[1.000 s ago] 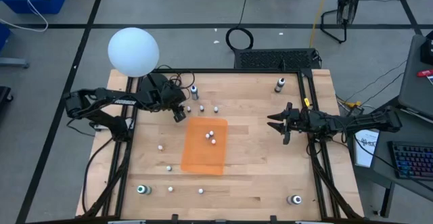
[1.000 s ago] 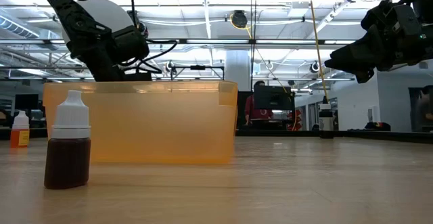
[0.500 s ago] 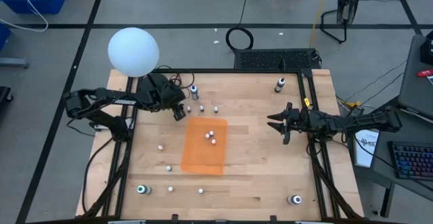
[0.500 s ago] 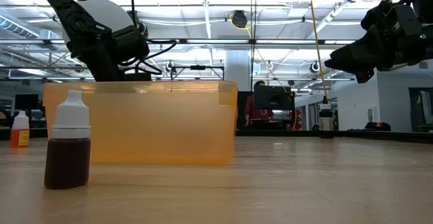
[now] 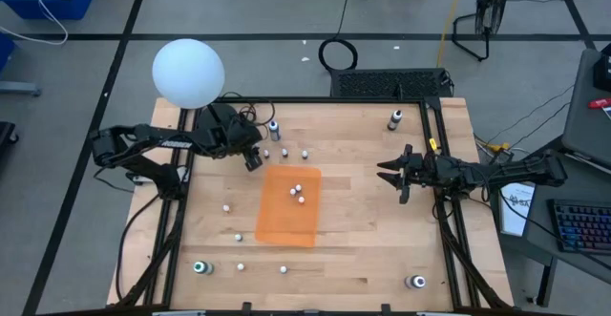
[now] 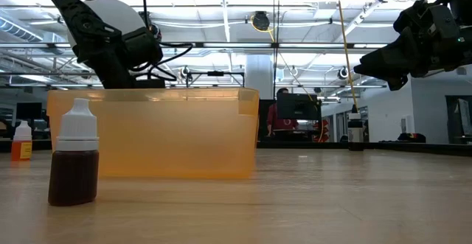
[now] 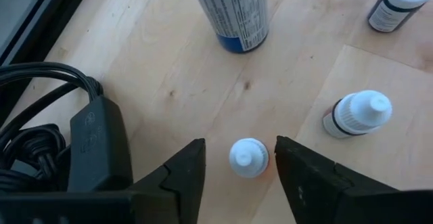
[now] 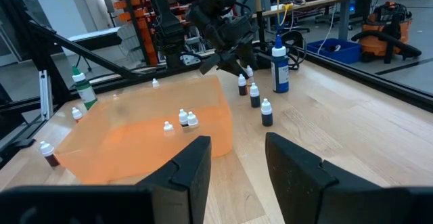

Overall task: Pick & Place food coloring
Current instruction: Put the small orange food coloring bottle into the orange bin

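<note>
The left gripper (image 7: 235,173) is down low near the far left corner of the table (image 5: 382,240), fingers spread with a small bottle (image 7: 248,158) standing right in the gap between them. Nothing gripped: there's daylight on both sides of that white cap, so it's straddled, not held.

Just beyond it stands another dropper bottle (image 7: 356,113), and past that a dark-bodied one (image 7: 400,1) and a taller blue bottle (image 7: 232,11). From overhead the orange tray (image 5: 289,204) lies just beside the gripper toward mid-table, with three little bottles (image 5: 297,193) already inside. More bottles stand scattered near the front edge, one brown-filled one (image 6: 74,155) right up by the low camera.

Over on the far side, the right gripper (image 5: 393,176) hangs above the table, fingers apart and empty, just waiting.

Now the risk, to my eye: that bottle sits a touch nearer one finger. If the fingers close unevenly, the nearer one could shove it first and tip or skid it out. Close too high and they catch only the tapered cap, and it could squirt free. The neighbouring dropper bottle is close enough that a swing toward the tray might clip it.

The bottle itself is upright, long axis vertical, cap pointing up at the wrist camera.
</note>
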